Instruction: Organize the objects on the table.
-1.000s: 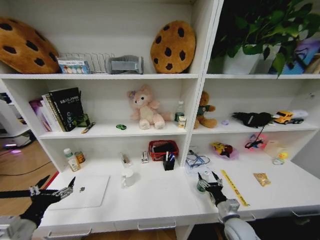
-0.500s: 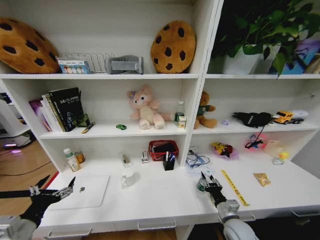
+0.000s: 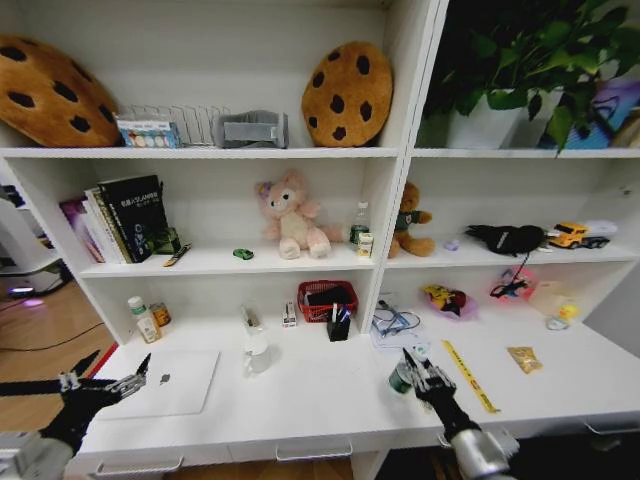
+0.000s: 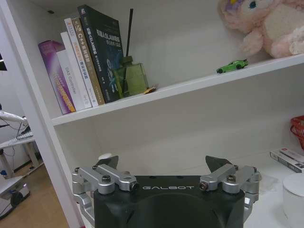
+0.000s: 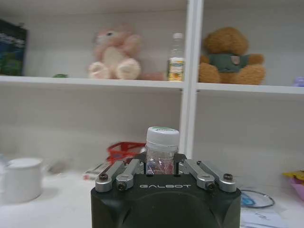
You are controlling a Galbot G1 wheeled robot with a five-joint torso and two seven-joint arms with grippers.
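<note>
My right gripper [image 3: 418,374] is shut on a small clear bottle with a white cap [image 3: 401,378], well above the white table [image 3: 310,400] and beside the yellow ruler [image 3: 468,375]. In the right wrist view the bottle [image 5: 162,151] stands upright between the fingers of that gripper [image 5: 161,164]. My left gripper [image 3: 130,381] hangs open at the left edge of the silver laptop [image 3: 172,382], its fingers wide apart in the left wrist view [image 4: 163,165]. A white mug [image 3: 256,355] and a black pen cup [image 3: 338,325] stand mid-table. The green toy car [image 3: 243,254] sits on the shelf above.
Two small bottles [image 3: 145,318] stand at the back left of the table. A red basket [image 3: 326,298] is behind the pen cup, and a cable and papers [image 3: 392,322] lie to its right. Books, plush bears and cookie cushions fill the shelves above. A snack packet [image 3: 524,358] lies far right.
My right gripper has closed on the small bottle and its wrist has risen higher above the table. The left arm has not moved.
</note>
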